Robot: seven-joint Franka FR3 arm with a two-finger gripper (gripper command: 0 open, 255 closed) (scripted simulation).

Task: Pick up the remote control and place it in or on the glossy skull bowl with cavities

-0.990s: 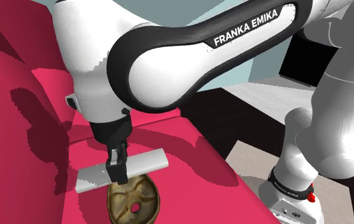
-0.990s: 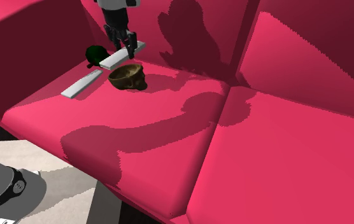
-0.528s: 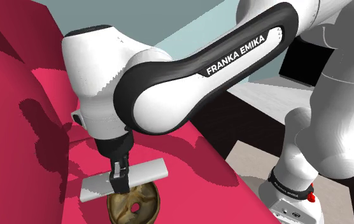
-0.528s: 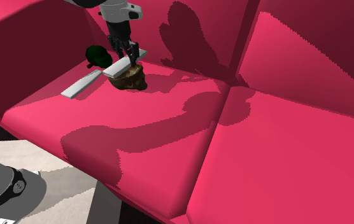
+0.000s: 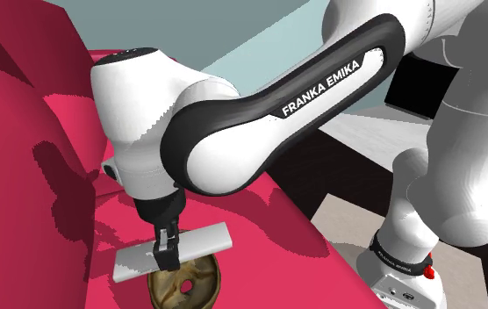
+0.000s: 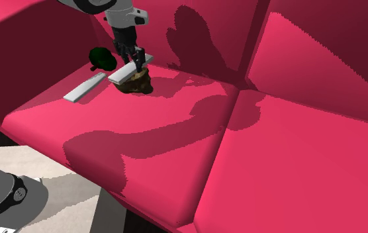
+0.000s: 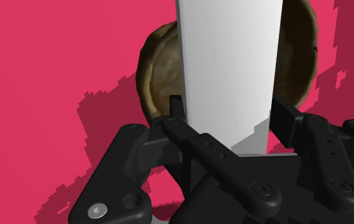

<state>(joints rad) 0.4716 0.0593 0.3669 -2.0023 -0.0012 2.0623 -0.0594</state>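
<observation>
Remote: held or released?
Held: black fingers clasp the grey remote on both sides, over the brown skull bowl; bowl contact cannot tell.

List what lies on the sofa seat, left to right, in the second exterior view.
Flat grey bar → dark green object → brown skull bowl. The grey-white remote control in the gripper overlaps the bowl, so it is omitted.

White capitals reading "FRANKA EMIKA" stand on the black band of the arm's forearm link (image 5: pixel 326 83), in the upper middle of the shoulder view; the words run along the link and slant upward toward the right of the frame; a dark ring (image 5: pixel 398 255) around the arm's base, at the lower right of the same view, bears a line of pale lettering too small to read.
</observation>
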